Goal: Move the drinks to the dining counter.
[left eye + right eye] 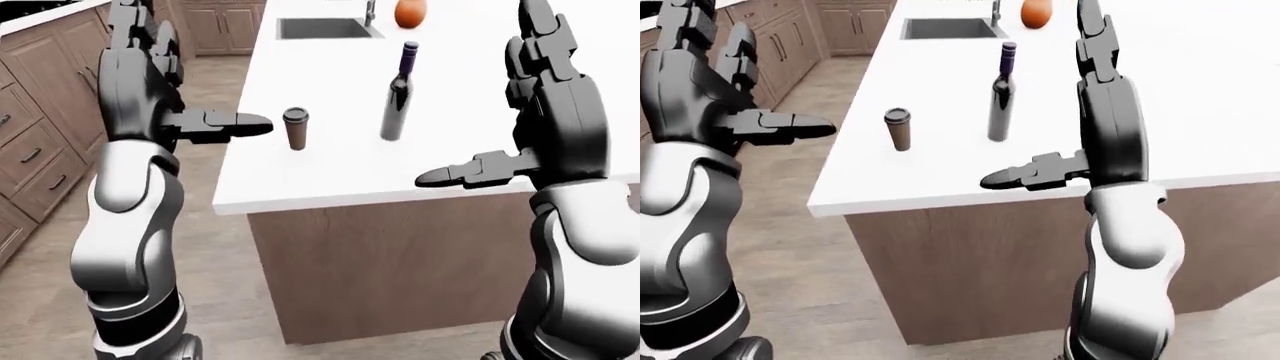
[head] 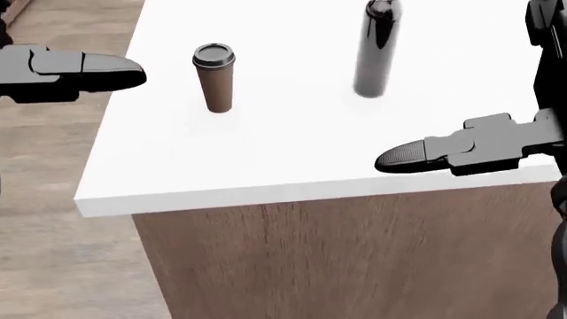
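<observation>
The cup (image 2: 215, 76) stands near the worktop's (image 2: 266, 166) left edge, the bottle (image 2: 375, 50) upright further in (both untouched). The left hand (image 2: 84, 72) hovers open off that edge; the right hand (image 2: 425, 154) hangs open, empty, over the near edge.

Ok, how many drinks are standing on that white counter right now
2. A lidded coffee cup stands near the counter's left edge in the head view, and a dark wine bottle stands to its right. Neither hand touches them; none seems hidden.
</observation>
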Tool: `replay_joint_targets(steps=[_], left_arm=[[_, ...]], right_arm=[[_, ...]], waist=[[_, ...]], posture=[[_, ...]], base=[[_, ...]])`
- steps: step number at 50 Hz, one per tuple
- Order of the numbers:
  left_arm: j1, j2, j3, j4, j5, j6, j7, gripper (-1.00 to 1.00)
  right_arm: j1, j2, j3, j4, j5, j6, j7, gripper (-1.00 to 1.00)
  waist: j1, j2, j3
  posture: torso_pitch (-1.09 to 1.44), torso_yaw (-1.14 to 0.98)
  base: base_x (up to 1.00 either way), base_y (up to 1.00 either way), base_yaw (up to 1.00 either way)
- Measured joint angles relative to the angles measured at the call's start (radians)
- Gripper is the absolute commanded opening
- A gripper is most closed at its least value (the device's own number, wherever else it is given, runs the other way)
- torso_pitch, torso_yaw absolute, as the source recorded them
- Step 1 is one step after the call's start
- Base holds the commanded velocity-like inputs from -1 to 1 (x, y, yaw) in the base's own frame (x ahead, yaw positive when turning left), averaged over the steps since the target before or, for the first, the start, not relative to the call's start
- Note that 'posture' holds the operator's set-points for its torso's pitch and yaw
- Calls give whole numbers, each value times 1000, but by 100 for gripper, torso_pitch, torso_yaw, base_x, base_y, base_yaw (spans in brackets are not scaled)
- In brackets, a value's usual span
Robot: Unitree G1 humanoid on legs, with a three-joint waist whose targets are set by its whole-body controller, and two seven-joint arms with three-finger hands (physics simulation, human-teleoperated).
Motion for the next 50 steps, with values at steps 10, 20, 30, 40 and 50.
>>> replay_joint_targets(steps=[10,20,30,40,50], left_arm=[[-1,-9,-13,-6,0,5,-6,100],[3,-11,-14,26,11,13,-8,100],[8,-14,-19,12,23,-4,-18,100],[18,-10,-4,6,19,-8,-16,100],[18,-10,-11,0,35,-21,-24,100]], right_arm=[[14,2,-21,12,12,-9,-16,100],[24,-2,-2,18,22,-11,-19,100],[26,-2,-13,20,8,-17,-19,100],[35,18,11,16,1,-32,-7,100],[26,18,18,6,0,-36,19,100]], waist=[[-11,59,29],[6,67,23],[34,10,14],[46,137,17],[34,20,31]], posture=[[0,0],[0,0],[0,0],[0,0],[0,0]], base=[[-7,0,0],[0,0,19],[0,0,100],[0,0,100],[0,0,100]])
